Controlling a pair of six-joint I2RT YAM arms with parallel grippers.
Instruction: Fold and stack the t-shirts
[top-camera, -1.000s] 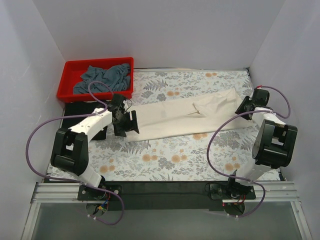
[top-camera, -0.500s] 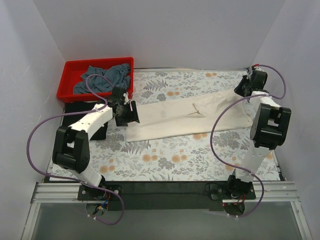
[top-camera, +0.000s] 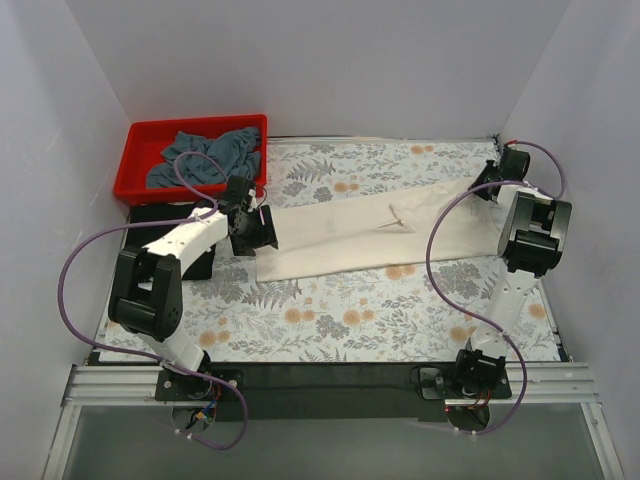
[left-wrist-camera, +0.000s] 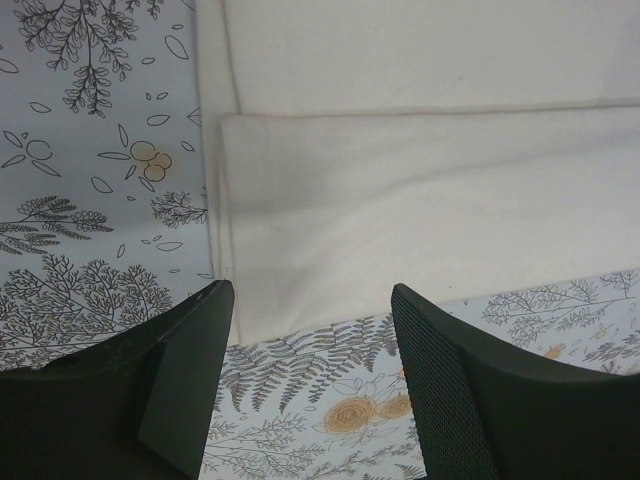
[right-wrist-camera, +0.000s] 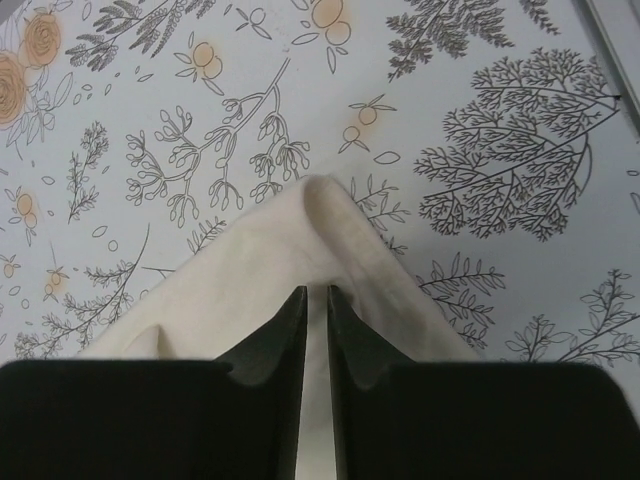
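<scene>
A large cream-white t-shirt (top-camera: 350, 235) lies folded into a long band across the floral tablecloth. Its left end (left-wrist-camera: 420, 190) shows two stacked layers. My left gripper (top-camera: 258, 228) hovers open over that left end, and in the left wrist view it (left-wrist-camera: 312, 290) has only shirt edge and tablecloth between its fingers. At the back right my right gripper (top-camera: 487, 183) is slightly open at the shirt's right corner (right-wrist-camera: 260, 260), and the right wrist view shows that gripper (right-wrist-camera: 315, 290) just opening over a raised fold of cream cloth. A slate grey-blue t-shirt (top-camera: 205, 155) lies crumpled in the bin. A black t-shirt (top-camera: 150, 218) lies under the left arm.
The red plastic bin (top-camera: 140, 140) stands at the back left corner. White walls close in the left, back and right sides. The tablecloth (top-camera: 350, 310) stretches in front of the cream shirt to the black front rail (top-camera: 330, 375).
The right gripper swung toward the back right corner and is now just opening at the shirt's right corner. The left gripper shifted slightly toward the back and stayed open.
</scene>
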